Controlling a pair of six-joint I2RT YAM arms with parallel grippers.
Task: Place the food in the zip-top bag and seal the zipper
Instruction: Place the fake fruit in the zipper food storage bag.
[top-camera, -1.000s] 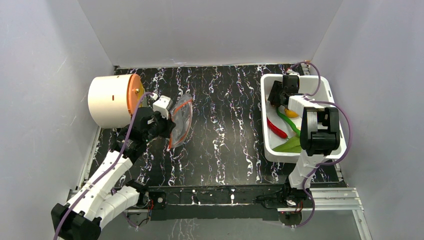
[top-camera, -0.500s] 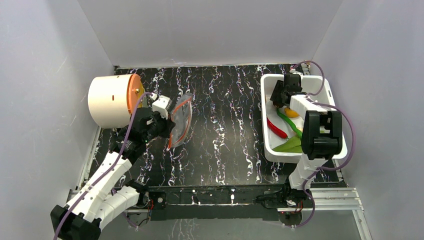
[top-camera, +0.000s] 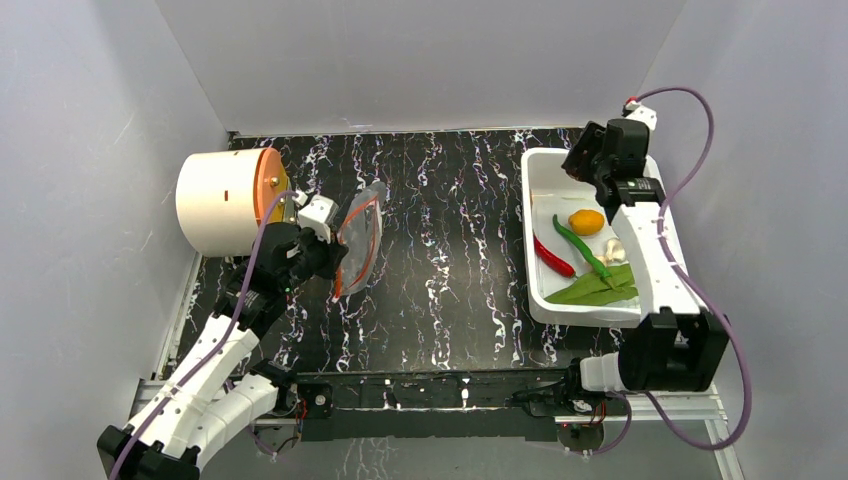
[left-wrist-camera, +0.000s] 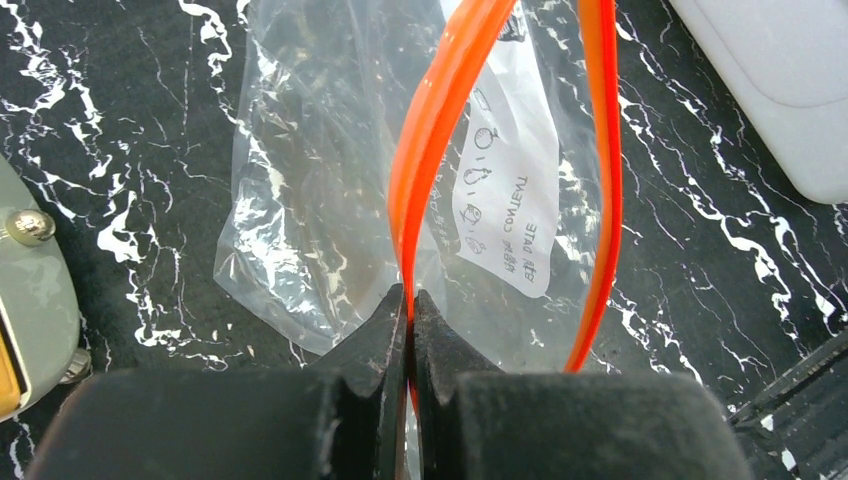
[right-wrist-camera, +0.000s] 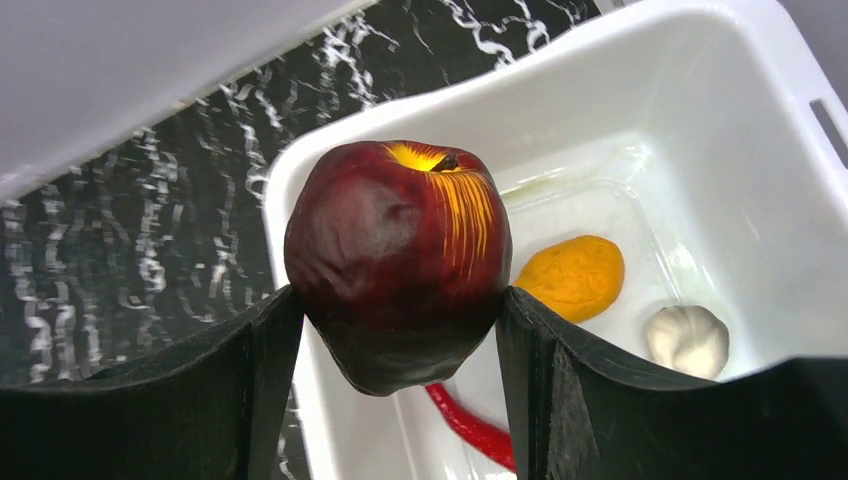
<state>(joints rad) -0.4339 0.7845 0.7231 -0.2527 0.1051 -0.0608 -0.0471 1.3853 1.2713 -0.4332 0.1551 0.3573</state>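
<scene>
Gripping maroon apple (right-wrist-camera: 398, 265) over white bin (right-wrist-camera: 700, 110): R jaws; L jaws clamped on zipper (left-wrist-camera: 440, 130) of bag (left-wrist-camera: 310, 170).

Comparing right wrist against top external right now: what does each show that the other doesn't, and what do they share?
Right wrist only: the dark red apple, yellow-streaked near its stem, clamped between the fingers of the right claw; from above, the arm hides it. Top external only: the left claw holding the zip-top bag, the cream cylinder, the green pepper and the green leaf. Both: the white bin, orange fruit, garlic piece and red chilli.
</scene>
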